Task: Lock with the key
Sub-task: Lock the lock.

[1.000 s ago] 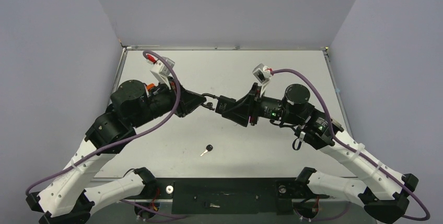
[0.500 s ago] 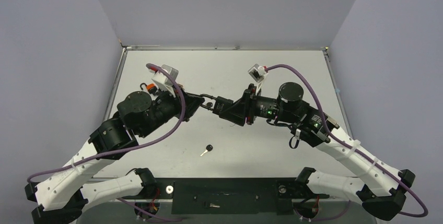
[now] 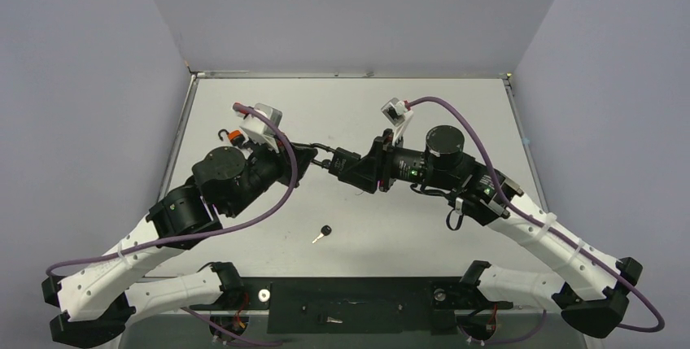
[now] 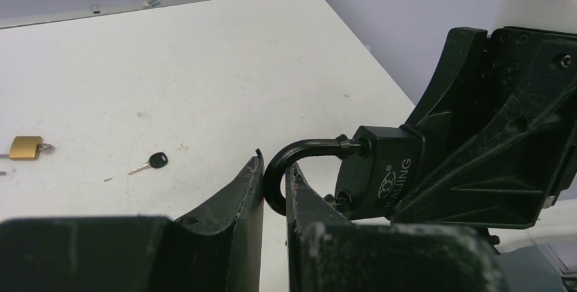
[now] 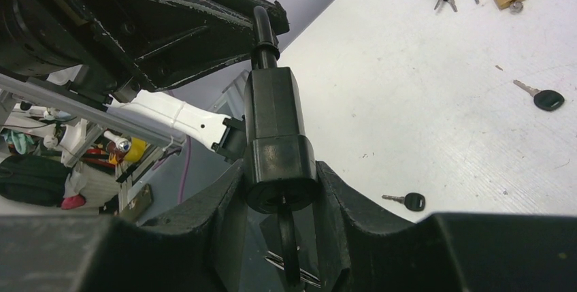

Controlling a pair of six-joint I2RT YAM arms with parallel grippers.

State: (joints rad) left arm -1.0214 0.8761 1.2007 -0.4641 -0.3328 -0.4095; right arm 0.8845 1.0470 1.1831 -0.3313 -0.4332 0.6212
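In the right tool (image 5: 280, 173) sits the black padlock (image 5: 272, 115).

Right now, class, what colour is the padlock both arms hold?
The padlock is black; right wrist view shows it best.

Light is bright, even and diffuse, falling from above. The white tabletop (image 3: 423, 113) is evenly lit with no glare, and the arms cast only faint, soft-edged shadows just beneath themselves. The walls carry a cool lavender tint. The overhead view is sharp throughout. In both wrist views the fingers (image 4: 231, 203) along the bottom edge are near-black, their lowest parts soft and featureless, while the black padlock (image 4: 381, 176) shows a dull sheen and crisp lettering.
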